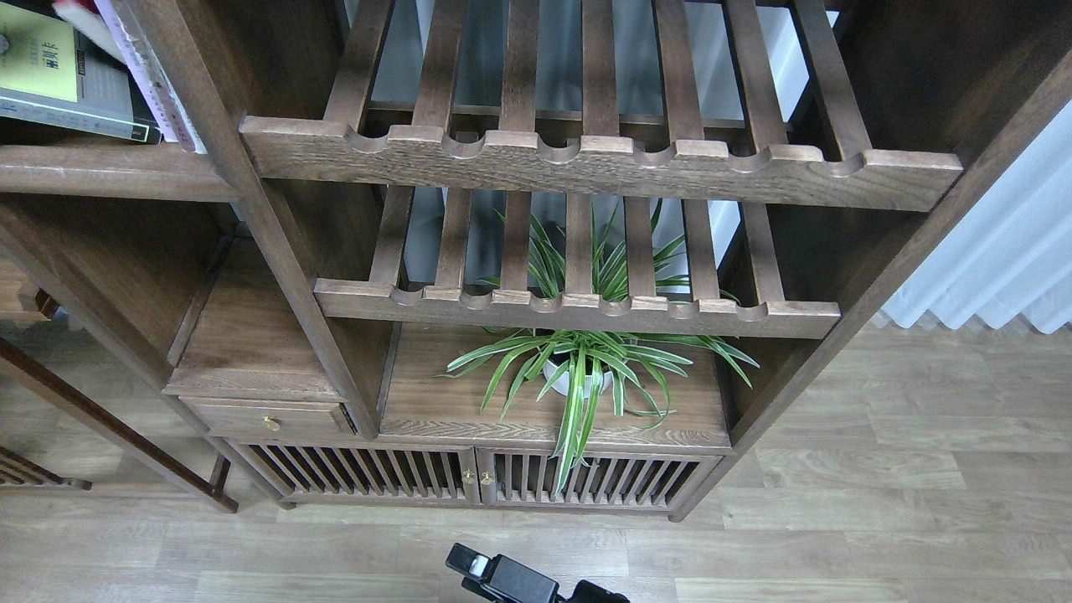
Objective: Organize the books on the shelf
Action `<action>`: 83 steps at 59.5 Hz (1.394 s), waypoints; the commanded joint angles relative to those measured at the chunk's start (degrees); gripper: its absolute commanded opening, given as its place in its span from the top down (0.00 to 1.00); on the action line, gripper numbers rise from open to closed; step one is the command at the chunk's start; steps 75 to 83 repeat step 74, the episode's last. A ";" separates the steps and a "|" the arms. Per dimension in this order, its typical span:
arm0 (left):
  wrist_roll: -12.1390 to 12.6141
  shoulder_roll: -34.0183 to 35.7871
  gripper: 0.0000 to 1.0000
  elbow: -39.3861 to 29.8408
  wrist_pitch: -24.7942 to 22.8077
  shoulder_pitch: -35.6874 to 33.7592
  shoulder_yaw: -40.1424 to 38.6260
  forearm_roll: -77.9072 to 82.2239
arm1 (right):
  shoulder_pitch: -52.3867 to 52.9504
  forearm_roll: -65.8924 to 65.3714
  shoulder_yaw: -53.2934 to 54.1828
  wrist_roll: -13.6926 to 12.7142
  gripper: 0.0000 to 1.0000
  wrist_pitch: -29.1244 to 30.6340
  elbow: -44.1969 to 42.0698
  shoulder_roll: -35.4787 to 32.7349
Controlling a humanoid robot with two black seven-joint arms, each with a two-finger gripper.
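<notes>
Top left: your books sit on the shelf (109,172), the solid dark board. Black-edged book with yellow-green panel (59,79) lies flat. White-lavender book (151,79) leans just beside it; a red book (75,12) is barely visible behind. Slatted racks (586,163) fill the centre, a spider plant (586,360) below them. At bottom edge one dark arm part (511,578) shows above the floor; you cannot tell which gripper it is, or how far open.

Three books seen at the shelf's (109,172) left end: yellow-green panelled book (50,75), white-lavender book (151,79), red book (79,17), two slatted racks (586,163) (578,310), one spider plant (586,368), one drawer (268,416), two slatted cabinet doors (360,473) (599,479)
</notes>
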 commanded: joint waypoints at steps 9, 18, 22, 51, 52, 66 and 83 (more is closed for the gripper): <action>0.10 1.05 0.56 -9.22 0.00 12.92 -6.15 -5.72 | 0.09 0.18 0.06 0.03 0.02 0.00 0.09 0.00; 0.01 1.22 0.55 -12.30 0.00 19.08 -9.31 -7.66 | 0.09 0.18 0.06 -0.06 0.01 0.00 0.18 0.00; 0.01 1.22 0.55 -13.88 0.00 23.36 -9.84 -9.93 | 0.26 0.18 0.32 0.03 0.01 0.00 0.26 0.00; 0.19 -5.10 0.55 -18.10 0.00 37.36 -5.89 -10.56 | 0.70 0.27 6.73 -0.06 0.01 0.00 1.67 0.00; 0.19 -5.37 0.55 -18.10 0.00 37.80 -5.54 -10.56 | 0.79 0.27 6.91 -0.06 0.01 0.00 1.67 0.00; 0.54 -12.84 0.54 -17.14 0.00 43.87 0.09 -9.59 | 0.97 0.35 9.90 0.03 0.01 0.00 1.76 0.00; 0.28 -16.26 0.50 -14.68 0.00 45.71 3.16 -9.59 | 1.06 0.44 10.60 0.38 0.01 0.00 1.58 0.00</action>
